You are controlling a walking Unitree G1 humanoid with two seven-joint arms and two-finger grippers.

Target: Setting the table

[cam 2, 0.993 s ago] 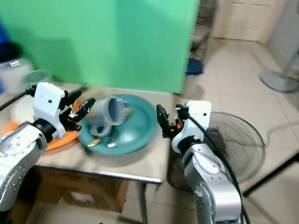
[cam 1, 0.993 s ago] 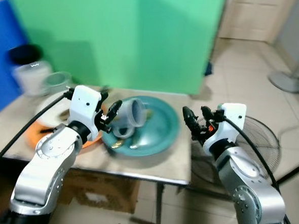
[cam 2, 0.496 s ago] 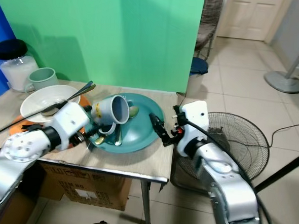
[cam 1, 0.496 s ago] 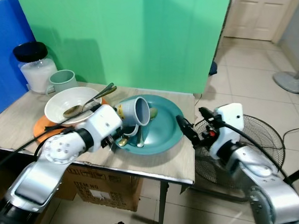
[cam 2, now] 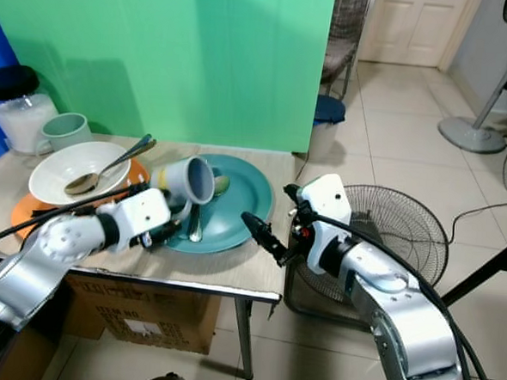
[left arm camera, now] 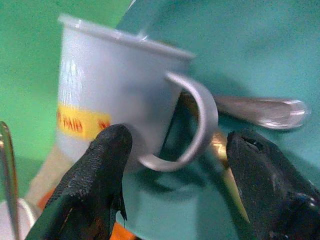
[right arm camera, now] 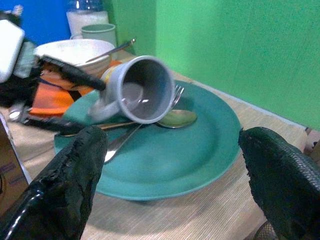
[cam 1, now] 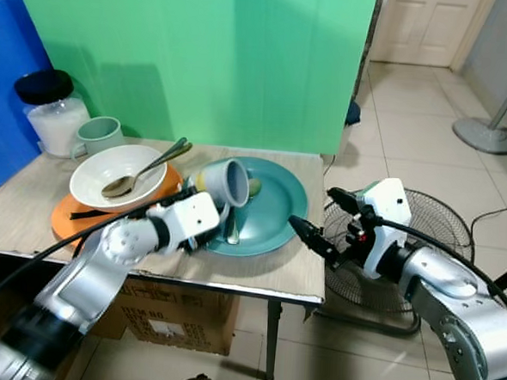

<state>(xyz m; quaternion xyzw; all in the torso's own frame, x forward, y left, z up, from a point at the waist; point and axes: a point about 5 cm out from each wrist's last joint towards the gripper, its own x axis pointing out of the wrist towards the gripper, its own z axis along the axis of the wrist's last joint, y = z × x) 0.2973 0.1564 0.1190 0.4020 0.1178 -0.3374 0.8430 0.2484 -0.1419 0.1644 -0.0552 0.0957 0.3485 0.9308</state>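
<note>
Grey mug (cam 1: 229, 182) lies tipped on the teal plate (cam 1: 280, 211) near its left edge. Left gripper (left arm camera: 172, 165), fingers spread, straddles its handle (left arm camera: 197, 117); it should close squarely there. Right gripper (cam 1: 312, 239) hovers spread.

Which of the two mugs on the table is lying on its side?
The grey mug on the teal plate is tipped over. The pale green mug beside the jar stands upright.

2 mugs: grey (cam 1: 230, 182), green (cam 1: 98, 135). 1 teal plate (cam 1: 274, 210), 1 orange plate (cam 1: 67, 216), 1 white bowl (cam 1: 117, 175), 1 jar (cam 1: 55, 111), 2 fans (cam 1: 422, 252).
</note>
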